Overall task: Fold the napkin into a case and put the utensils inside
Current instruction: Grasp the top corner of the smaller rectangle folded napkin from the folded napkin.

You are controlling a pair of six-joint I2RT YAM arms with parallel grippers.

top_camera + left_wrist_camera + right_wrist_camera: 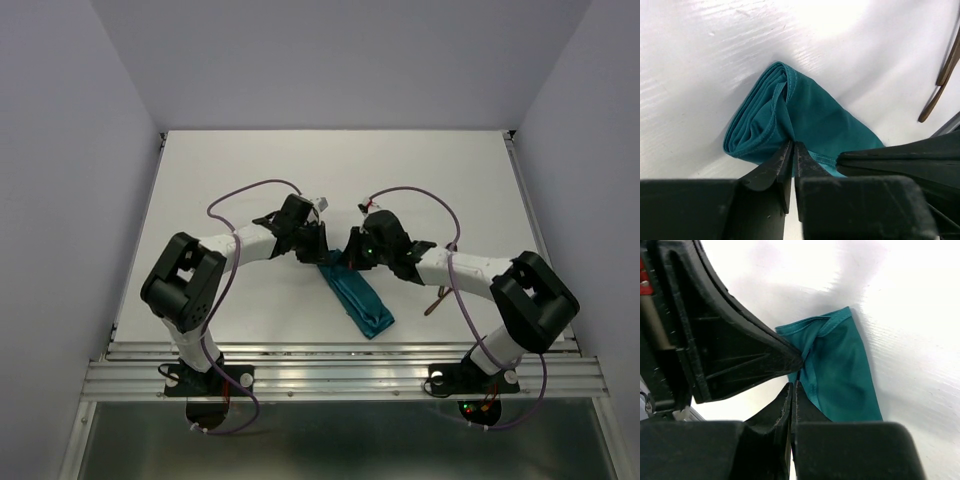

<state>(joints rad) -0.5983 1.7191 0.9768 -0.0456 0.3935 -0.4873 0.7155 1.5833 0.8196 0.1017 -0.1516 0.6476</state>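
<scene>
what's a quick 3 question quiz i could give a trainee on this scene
1. True or false: the napkin lies spread out as a full square.
2. Where are the utensils? A) tucked inside the cloth B) on the table, outside the cloth C) lifted by an arm
3. In the top view, at which end of the napkin do the left pincer and right pincer meet: the end toward the table's near edge, or the far one?
Key: 1 false, it is folded into a narrow strip; 2 B; 3 the far end.
</scene>
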